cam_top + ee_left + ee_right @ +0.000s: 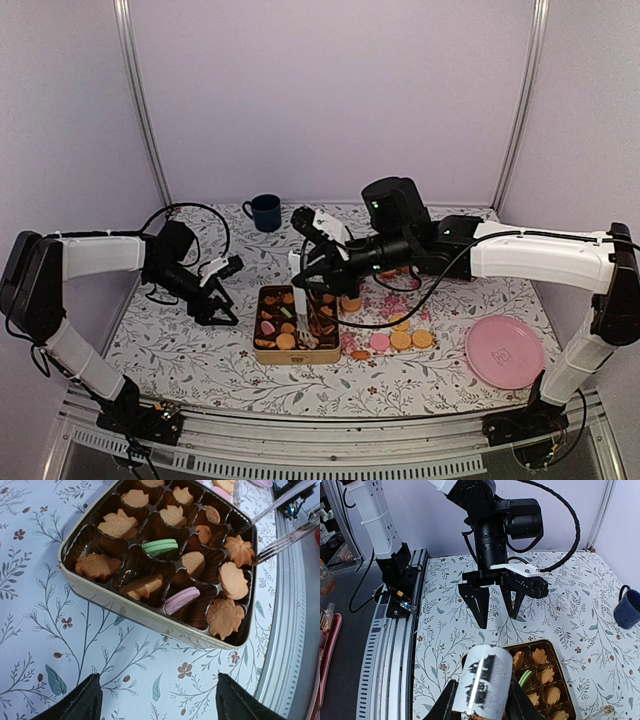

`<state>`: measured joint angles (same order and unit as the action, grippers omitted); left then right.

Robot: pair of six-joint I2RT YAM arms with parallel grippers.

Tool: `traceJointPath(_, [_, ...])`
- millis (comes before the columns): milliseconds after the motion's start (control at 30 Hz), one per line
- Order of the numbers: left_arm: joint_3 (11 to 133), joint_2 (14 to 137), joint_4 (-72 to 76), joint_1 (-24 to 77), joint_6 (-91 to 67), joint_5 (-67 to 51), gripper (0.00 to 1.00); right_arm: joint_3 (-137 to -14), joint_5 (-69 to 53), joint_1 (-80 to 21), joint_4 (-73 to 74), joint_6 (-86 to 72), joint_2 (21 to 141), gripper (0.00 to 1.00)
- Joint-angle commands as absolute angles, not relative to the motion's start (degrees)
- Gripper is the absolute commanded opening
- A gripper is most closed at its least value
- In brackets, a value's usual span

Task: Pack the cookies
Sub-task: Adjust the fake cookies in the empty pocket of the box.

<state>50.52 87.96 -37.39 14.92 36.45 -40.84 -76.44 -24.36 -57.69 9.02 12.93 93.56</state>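
Observation:
A gold tin with a brown divider tray holds several cookies, mostly golden-orange. In the left wrist view the tin shows a green cookie and a pink one. More loose cookies lie on the cloth right of the tin. My right gripper is shut on the silvery handle of metal tongs, which hang over the tin. The tong tips sit by a leaf-shaped cookie. My left gripper stands open left of the tin, nothing between its fingers.
A large pink plate lies at the front right. A dark blue mug stands at the back, behind the tin. The metal rail runs along the near table edge. The left gripper hangs over the flowered cloth left of the tin.

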Motion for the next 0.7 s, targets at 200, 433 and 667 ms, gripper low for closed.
traceJointPath(200, [50.80,86.40,-38.06,14.36,37.13,-41.31,0.78,-78.49,-16.87,-57.74,6.42,14.56,93.58,0.22])
traceJointPath(433, [50.84,86.48,-38.06,14.25,37.18,-41.65,0.78,-77.94,-16.33,-57.74,5.22,13.52,91.53,0.21])
traceJointPath(667, [50.71,86.40,-38.06,14.24,37.17,-41.93,0.78,-76.13,-12.05,-57.58,2.95,12.56,89.26,0.22])
